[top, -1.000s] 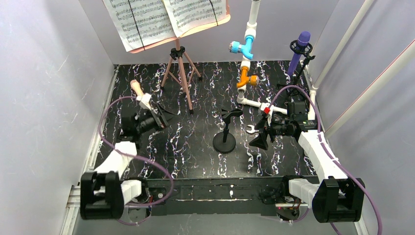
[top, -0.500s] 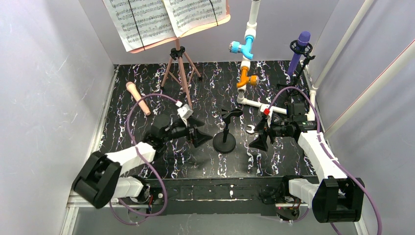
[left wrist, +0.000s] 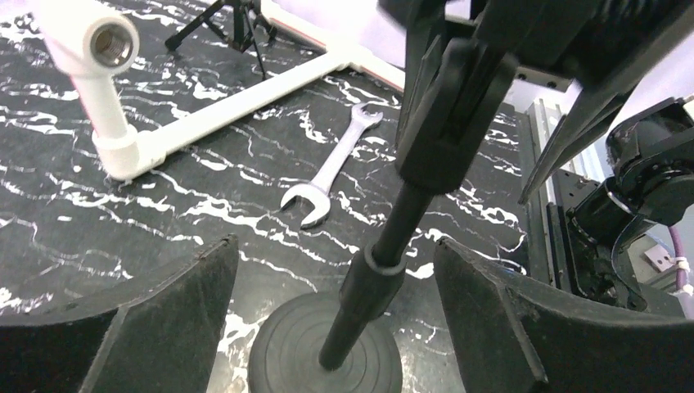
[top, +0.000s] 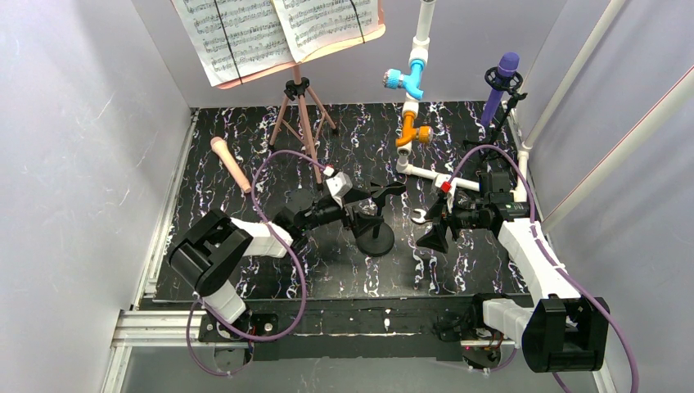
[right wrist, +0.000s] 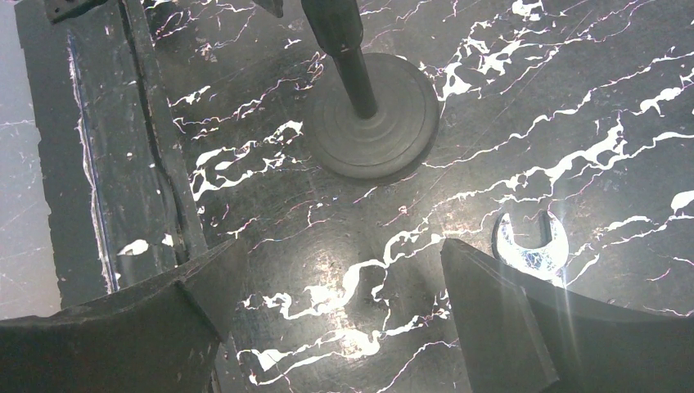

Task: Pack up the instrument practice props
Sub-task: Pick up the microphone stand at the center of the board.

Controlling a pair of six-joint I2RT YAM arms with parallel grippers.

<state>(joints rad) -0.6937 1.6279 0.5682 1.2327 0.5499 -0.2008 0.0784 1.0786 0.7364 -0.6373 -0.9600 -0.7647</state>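
One upright black mic holder, round-based

Wrench flat on table beside white pipe (blue, orange valves).

We see the top view evenly and brightly lit from above, with pale walls, only soft shadows, and all in focus. In the left wrist view the black mic holder's base is sharp, but the white pipe end and the dark fingers near the lens are soft. The right wrist view is dimmer, and a strong glare with streaks lies on the wrench and on the glossy table.
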